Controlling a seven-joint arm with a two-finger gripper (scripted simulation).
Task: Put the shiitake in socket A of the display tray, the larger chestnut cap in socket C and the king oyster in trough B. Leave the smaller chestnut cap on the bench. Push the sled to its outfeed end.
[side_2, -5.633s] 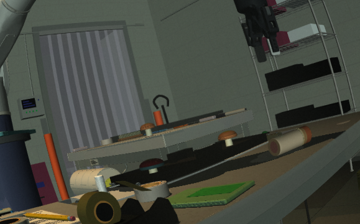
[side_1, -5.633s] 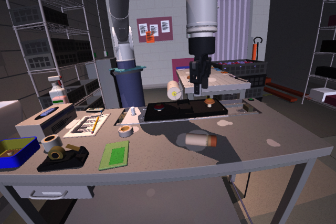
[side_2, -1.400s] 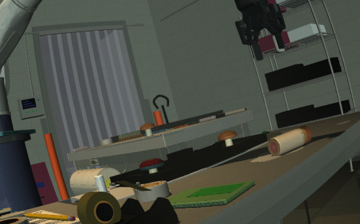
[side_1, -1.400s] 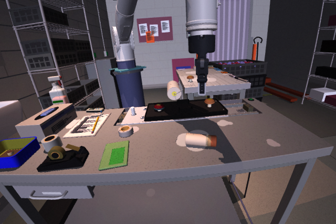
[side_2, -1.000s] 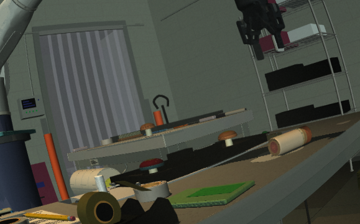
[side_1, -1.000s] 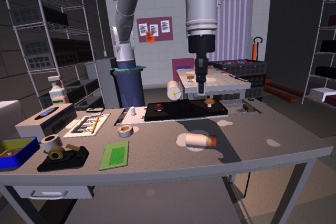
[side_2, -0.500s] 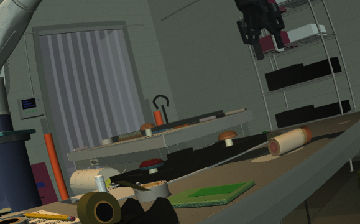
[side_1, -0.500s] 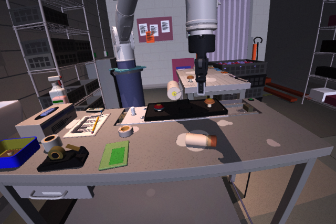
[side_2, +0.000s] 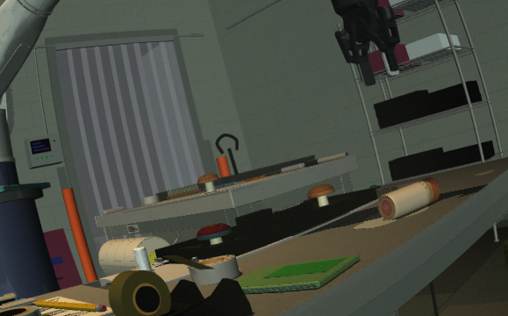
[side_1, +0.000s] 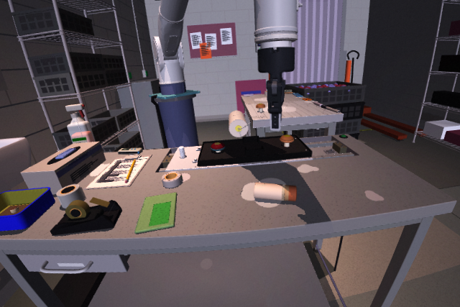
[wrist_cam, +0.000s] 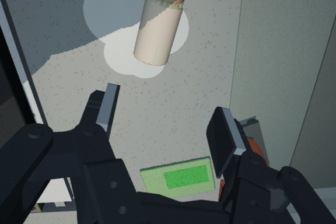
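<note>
The king oyster (side_1: 274, 192) (side_2: 408, 199) (wrist_cam: 160, 23), a cream cylinder with a rust-brown cap, lies on its side on the bench, on a pale round patch. My gripper (side_1: 274, 122) (side_2: 378, 72) (wrist_cam: 166, 117) hangs high above the bench, open and empty. On the black display tray (side_1: 254, 150) (side_2: 280, 219) a brown-capped mushroom (side_1: 286, 140) (side_2: 321, 194) stands upright near the right end, and a red-capped mushroom (side_1: 217, 146) (side_2: 214, 232) stands near the left end. A smaller brown cap (side_1: 260, 106) (side_2: 208, 181) stands on the table behind.
The wooden table (side_1: 291, 110) (side_2: 236, 193) stands behind the bench. On the bench's left lie a green pad (side_1: 156, 212) (side_2: 299, 272) (wrist_cam: 178, 177), tape rolls (side_1: 172, 179), a tape dispenser (side_1: 85, 214), a tissue box (side_1: 63, 164) and a blue tin (side_1: 20, 207). The front edge is near.
</note>
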